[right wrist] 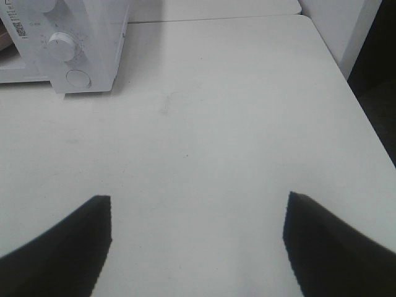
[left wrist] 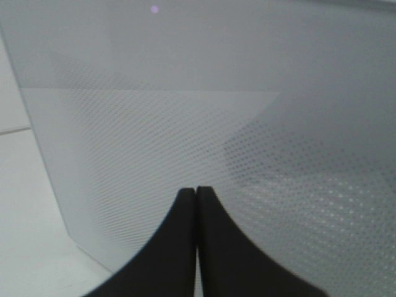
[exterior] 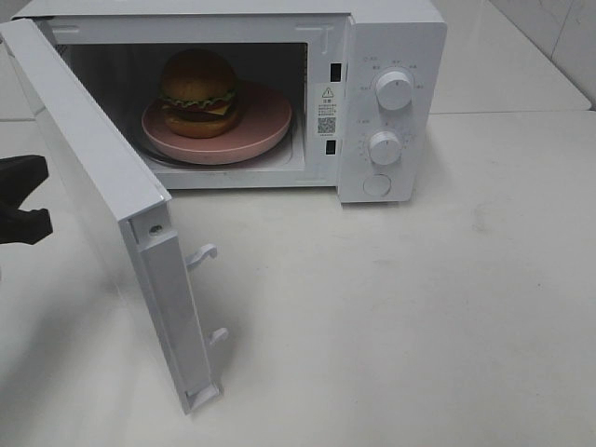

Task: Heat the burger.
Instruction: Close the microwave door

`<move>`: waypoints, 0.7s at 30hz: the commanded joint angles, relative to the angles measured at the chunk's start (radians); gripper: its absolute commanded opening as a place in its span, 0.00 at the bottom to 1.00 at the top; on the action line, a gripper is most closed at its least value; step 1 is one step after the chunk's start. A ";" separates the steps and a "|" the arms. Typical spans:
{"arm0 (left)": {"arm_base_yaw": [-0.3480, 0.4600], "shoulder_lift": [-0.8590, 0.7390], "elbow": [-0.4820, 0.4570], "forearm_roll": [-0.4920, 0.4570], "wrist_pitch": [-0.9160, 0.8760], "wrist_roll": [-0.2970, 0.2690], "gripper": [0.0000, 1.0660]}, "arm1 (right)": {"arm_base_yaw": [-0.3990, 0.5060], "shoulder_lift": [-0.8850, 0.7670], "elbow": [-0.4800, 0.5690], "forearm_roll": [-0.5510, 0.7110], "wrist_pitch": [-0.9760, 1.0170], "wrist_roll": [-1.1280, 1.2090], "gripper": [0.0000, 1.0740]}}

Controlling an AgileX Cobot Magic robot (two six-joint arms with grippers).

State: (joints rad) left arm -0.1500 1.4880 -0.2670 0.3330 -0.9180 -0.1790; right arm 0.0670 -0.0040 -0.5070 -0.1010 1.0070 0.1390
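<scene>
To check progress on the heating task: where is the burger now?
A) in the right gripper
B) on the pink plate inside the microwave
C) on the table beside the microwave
B: the burger sits on the pink plate inside the open microwave.

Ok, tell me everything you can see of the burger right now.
The burger stands upright: a domed brown bun on top, then frilly green lettuce, a yellow cheese corner, a dark patty and a bottom bun. It looks whole. It rests on the pink plate, left of the plate's centre in the high view, inside the microwave, whose door hangs open. Only the plate touches it.
</scene>
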 commanded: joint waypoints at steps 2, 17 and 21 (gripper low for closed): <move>-0.100 0.030 -0.020 -0.118 -0.020 0.012 0.00 | -0.006 -0.030 0.001 -0.003 -0.011 0.003 0.70; -0.429 0.118 -0.161 -0.615 -0.012 0.259 0.00 | -0.006 -0.030 0.001 -0.003 -0.011 0.004 0.70; -0.458 0.157 -0.205 -0.648 -0.012 0.263 0.00 | -0.006 -0.030 0.001 -0.003 -0.011 0.004 0.70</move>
State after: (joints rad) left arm -0.6020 1.6460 -0.4630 -0.2990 -0.9210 0.0780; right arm 0.0670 -0.0040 -0.5070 -0.1010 1.0070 0.1390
